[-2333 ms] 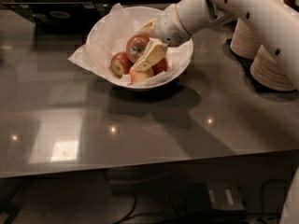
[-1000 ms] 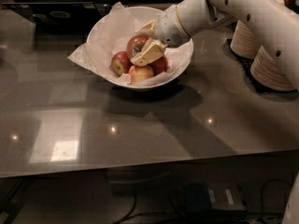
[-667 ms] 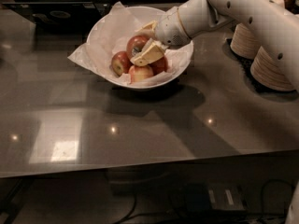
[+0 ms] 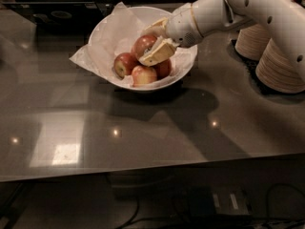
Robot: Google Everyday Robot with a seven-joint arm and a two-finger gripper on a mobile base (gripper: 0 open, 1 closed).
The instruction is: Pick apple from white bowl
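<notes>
While the grey tabletop (image 4: 143, 142) is reflecting a few pale patches of light along its near side, the white bowl (image 4: 157, 86) is sitting further back, towards the far edge. Crinkled white paper (image 4: 86, 58) is lining the bowl and spilling over its left rim onto the tabletop.

Three smaller red-yellow apples are lying in the bottom of the bowl. One is at the front (image 4: 144, 75), one at the left (image 4: 125, 63) and one at the right (image 4: 165, 68), each touching its neighbour.

Just behind and above them, the apple (image 4: 143, 45) is sitting inside the bowl, higher than the other three. The gripper (image 4: 150, 41) is reaching into the bowl from the right, on the end of a white arm (image 4: 257, 4). Its cream fingers (image 4: 159, 51) are pinching the apple, one finger lying over the top of it and the other pressing against its lower right side.

To the right of the bowl and well apart from it, two stacks of beige paper plates (image 4: 281, 66) are standing on the tabletop, partly hidden by the arm.
</notes>
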